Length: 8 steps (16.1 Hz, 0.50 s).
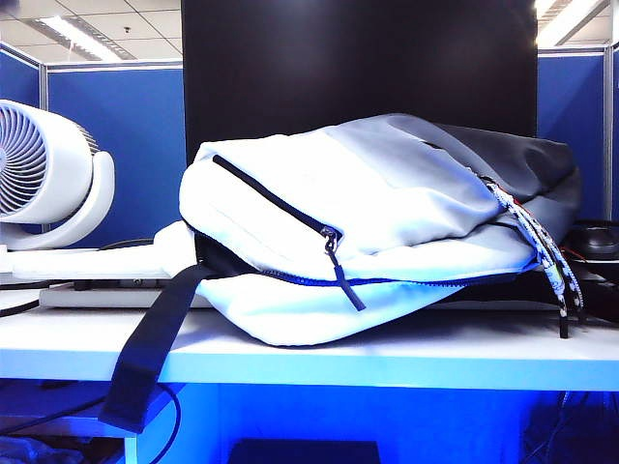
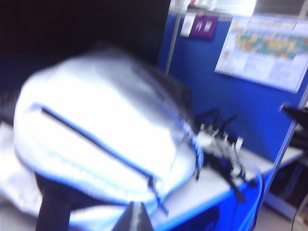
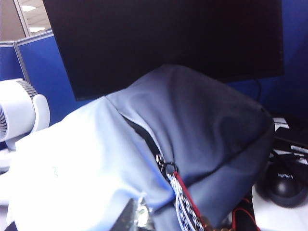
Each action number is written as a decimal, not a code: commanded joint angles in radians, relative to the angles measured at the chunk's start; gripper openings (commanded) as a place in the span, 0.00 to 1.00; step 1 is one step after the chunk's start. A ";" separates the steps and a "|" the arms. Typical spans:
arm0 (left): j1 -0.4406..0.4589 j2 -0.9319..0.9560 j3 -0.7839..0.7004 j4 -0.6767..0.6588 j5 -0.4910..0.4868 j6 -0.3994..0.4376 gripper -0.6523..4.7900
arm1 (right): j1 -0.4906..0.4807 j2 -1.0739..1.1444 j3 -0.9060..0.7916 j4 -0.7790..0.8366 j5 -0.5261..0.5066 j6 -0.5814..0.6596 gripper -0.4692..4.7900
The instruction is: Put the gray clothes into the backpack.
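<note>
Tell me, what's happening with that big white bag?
Nothing is touching the backpack now. It lies bulging on the table, and no gray clothes show outside it. Both robot arms sit back from it: the left end effector and the right end effector peek in at the edge of their wrist views, shut and holding nothing. A white fan stands beside it.

1. Very little of the robot shows; only a blurred dark bit of an arm appears in the exterior view, at the top left corner.
2. In the left wrist view, the left gripper [image 2: 136,217] is only a blurred, dark gray pointed shape with a paler edge, below the backpack [image 2: 103,144]; its jaws meet at a tip.
3. In the right wrist view, the right gripper [image 3: 138,215] is a gray, dull metallic tip with a lighter glinting patch, in front of the backpack.
4. No cables, screws or markings can be made out.
</note>
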 commanded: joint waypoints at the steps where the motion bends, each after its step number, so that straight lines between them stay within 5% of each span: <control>1: 0.000 -0.003 -0.005 -0.003 -0.004 -0.010 0.11 | 0.000 0.000 0.004 -0.026 0.005 -0.003 0.08; 8: 0.000 -0.003 -0.005 -0.017 0.008 -0.010 0.11 | 0.000 0.000 0.004 -0.083 0.005 -0.003 0.08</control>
